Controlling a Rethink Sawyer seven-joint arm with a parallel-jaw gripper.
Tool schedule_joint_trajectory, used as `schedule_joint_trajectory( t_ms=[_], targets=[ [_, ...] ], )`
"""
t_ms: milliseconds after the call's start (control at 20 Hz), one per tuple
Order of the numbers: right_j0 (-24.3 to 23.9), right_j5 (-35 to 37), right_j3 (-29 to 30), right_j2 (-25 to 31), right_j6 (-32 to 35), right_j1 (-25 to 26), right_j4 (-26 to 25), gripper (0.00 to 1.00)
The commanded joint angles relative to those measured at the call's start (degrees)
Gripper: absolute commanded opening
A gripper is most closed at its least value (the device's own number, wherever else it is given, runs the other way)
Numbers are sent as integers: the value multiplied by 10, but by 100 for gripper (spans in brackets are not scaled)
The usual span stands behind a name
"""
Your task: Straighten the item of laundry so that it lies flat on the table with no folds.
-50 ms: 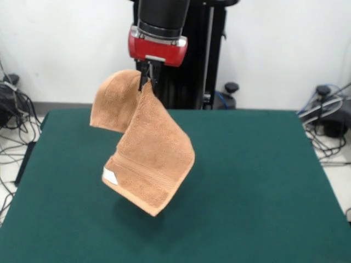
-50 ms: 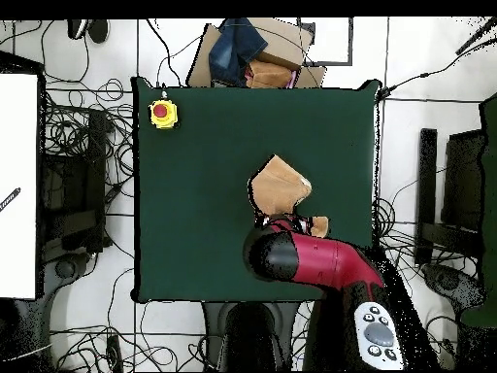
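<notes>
Towel (image 1: 147, 159) (folded, clear of table (image 1: 258, 181)) under upright arm's (image 1: 159, 24) jaws

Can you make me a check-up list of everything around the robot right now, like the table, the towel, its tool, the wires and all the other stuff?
Surface: the table has a dark green top; the towel's shadow falls on it.
Job's things: the towel hangs in the air, folded over itself, not flat; its white label shows near the low edge.
Clutter: a yellow box with a red button sits at one table corner.
Grippers: the tool is shut on the towel's top edge.
Cables: tangled wires lie on the floor beside the table.
Surroundings: a cardboard box with blue cloth beyond the table; white wall behind the robot.
</notes>
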Motion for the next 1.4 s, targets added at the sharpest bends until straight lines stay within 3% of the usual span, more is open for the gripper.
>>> schedule_joint_trajectory(
  t_ms=[50, 1400],
  targets=[
    [12, -25, 29, 45, 65, 7, -19, 0],
    [38, -52, 20, 23, 82, 36, -15, 0]
  ],
)
